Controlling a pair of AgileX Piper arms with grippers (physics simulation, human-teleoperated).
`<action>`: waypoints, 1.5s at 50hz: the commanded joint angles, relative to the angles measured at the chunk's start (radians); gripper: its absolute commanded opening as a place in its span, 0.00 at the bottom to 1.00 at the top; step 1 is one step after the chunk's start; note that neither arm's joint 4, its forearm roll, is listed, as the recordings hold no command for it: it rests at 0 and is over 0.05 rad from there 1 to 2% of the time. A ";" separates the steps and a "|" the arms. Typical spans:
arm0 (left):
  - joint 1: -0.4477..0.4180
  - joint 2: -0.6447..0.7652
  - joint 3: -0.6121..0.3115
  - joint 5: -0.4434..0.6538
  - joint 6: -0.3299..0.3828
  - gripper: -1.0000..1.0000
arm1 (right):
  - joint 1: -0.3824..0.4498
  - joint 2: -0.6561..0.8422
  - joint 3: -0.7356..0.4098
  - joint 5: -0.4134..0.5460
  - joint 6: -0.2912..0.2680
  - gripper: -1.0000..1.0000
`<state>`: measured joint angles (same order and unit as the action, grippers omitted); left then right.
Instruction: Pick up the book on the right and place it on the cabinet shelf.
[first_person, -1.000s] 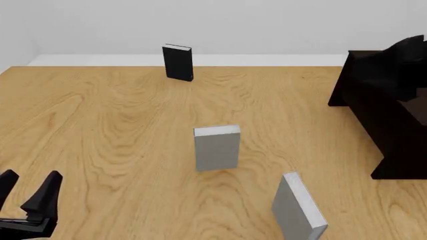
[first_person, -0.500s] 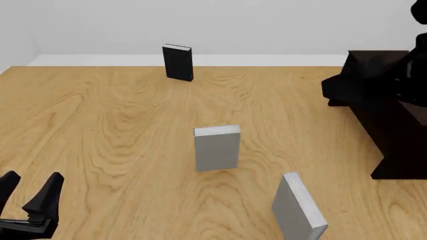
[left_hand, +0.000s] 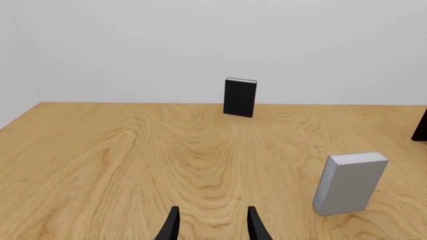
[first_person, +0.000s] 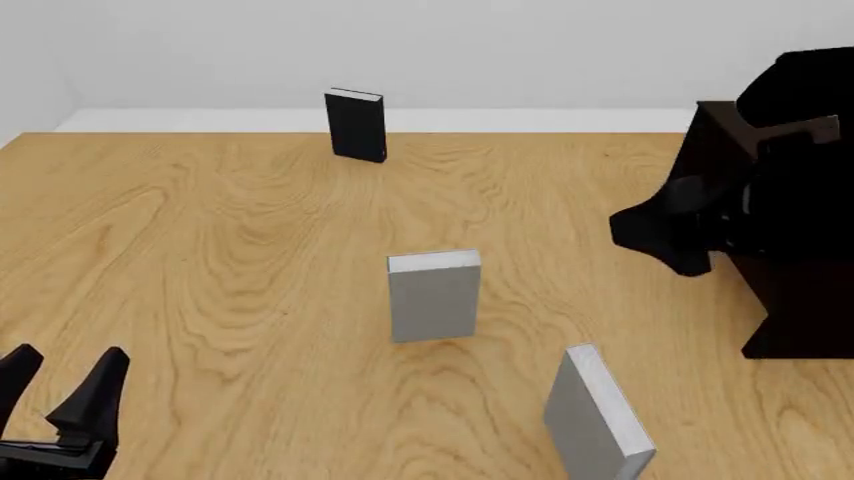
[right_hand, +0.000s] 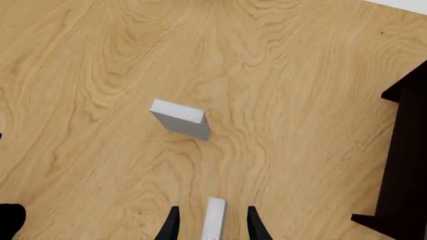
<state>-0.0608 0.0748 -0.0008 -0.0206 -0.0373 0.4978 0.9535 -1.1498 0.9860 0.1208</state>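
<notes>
Over the last second your right arm has swung out from in front of the big, very dark brown wooden cabinet (first_person: 787, 300) toward the middle of the light wooden bench (first_person: 227, 230). In the front view it now shows as a dark mass hanging well above the bench, left of the cabinet's front edge. You are in the approach, with nothing grasped yet.

The right wrist view confirms it. Your right tool (right_hand: 210, 227) looks almost straight down, its fingers spread, and the plain light-grey hardcover with white page edges (right_hand: 214, 220) sits directly between the fingertips, far below. You are lined up over the target; what remains is the descent.

That book (first_person: 597, 415) stands upright on the bench, nearest the camera and right of centre, well apart from the cabinet. Its long axis is vertical. The white top edge runs diagonally, away from you and slightly leftward, and one broad grey cover faces left and toward you. From above it reads as a thin sliver, and your fingers seem to straddle its thin dimension, which should suit a pinch across the covers.

The twin grey hardcover (first_person: 434, 296) stands upright a little farther back, its broad face toward you. The black upright book (first_person: 356, 124) is at the far edge.

Your left tool (first_person: 60, 400) rests spread at the near left corner, holding nothing.
</notes>
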 joint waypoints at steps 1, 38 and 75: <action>-0.001 -0.006 0.000 0.010 -0.002 1.00 | 0.008 -0.003 0.069 -0.037 0.014 1.00; -0.001 0.003 0.000 0.012 0.002 1.00 | 0.021 0.028 0.253 -0.181 0.034 1.00; 0.000 -0.001 0.001 0.027 0.002 1.00 | 0.027 0.091 0.358 -0.297 0.051 1.00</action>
<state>-0.0612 0.0761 -0.0003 0.0020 -0.0342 0.5225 1.0297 -0.8164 0.7164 0.1646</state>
